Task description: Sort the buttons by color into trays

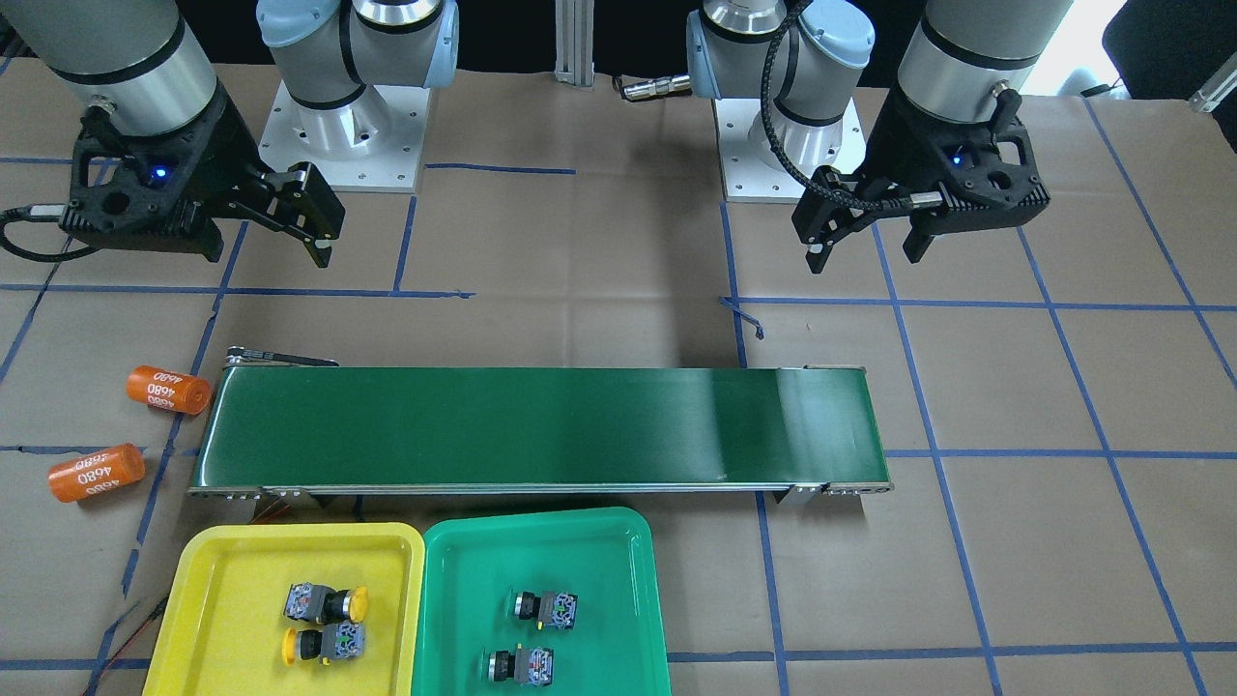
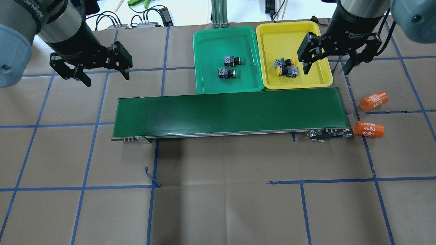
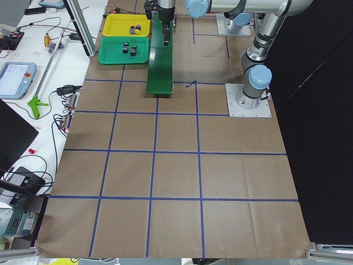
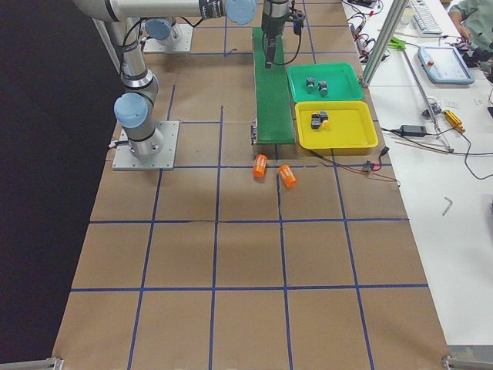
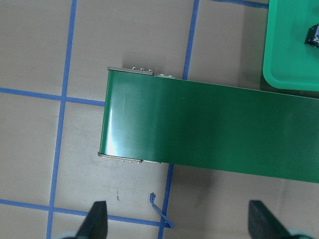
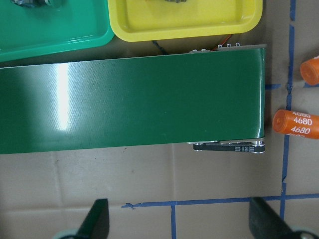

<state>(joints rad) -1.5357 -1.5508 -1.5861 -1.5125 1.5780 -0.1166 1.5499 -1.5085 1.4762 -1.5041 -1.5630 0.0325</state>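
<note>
Yellow tray [image 2: 293, 30]: 2 buttons [image 2: 284, 62] [image 2: 287, 70], green tray [image 2: 218, 37]: 2 — L gripper [image 2: 107, 80], R gripper [image 2: 326, 71] wide.

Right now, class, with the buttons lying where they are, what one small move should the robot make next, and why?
Probably no more picking: just draw the open right gripper back from the yellow tray. Both yellow buttons lie in it, the other two buttons in the green tray, none shows on the conveyor belt, and the left gripper is open, empty.
</note>
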